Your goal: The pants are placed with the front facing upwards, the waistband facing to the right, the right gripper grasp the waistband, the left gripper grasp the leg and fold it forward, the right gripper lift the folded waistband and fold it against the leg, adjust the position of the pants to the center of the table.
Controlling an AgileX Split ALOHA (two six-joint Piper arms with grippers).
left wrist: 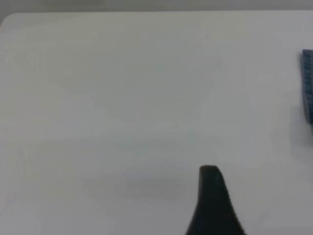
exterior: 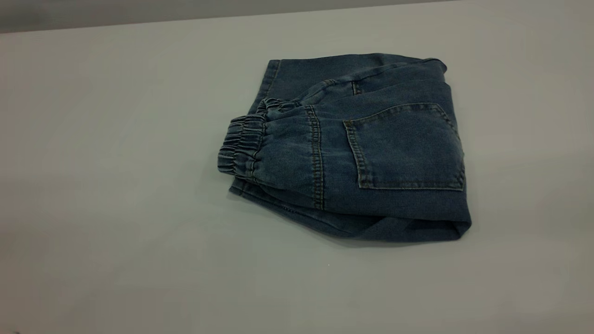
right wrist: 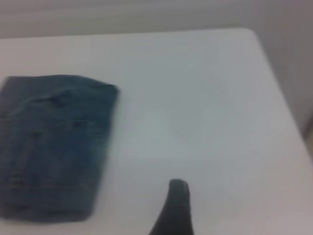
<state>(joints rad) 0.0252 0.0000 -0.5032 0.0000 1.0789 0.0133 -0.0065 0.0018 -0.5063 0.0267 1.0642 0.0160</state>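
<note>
The pants [exterior: 352, 148] lie folded into a compact bundle on the white table [exterior: 116, 185], right of the middle in the exterior view. A patch pocket [exterior: 408, 148] faces up, and the gathered waistband [exterior: 243, 144] lies on top, pointing left. Neither arm appears in the exterior view. The left gripper [left wrist: 211, 205] hangs over bare table, well apart from a blue sliver of the pants [left wrist: 307, 83]. The right gripper [right wrist: 175, 208] is also over bare table, off to one side of the folded pants [right wrist: 54, 147]. Neither gripper holds anything.
The table's far edge [exterior: 139, 22] runs along the top of the exterior view. A rounded table corner [right wrist: 249, 32] and the side edge show in the right wrist view. Bare tabletop surrounds the pants on all sides.
</note>
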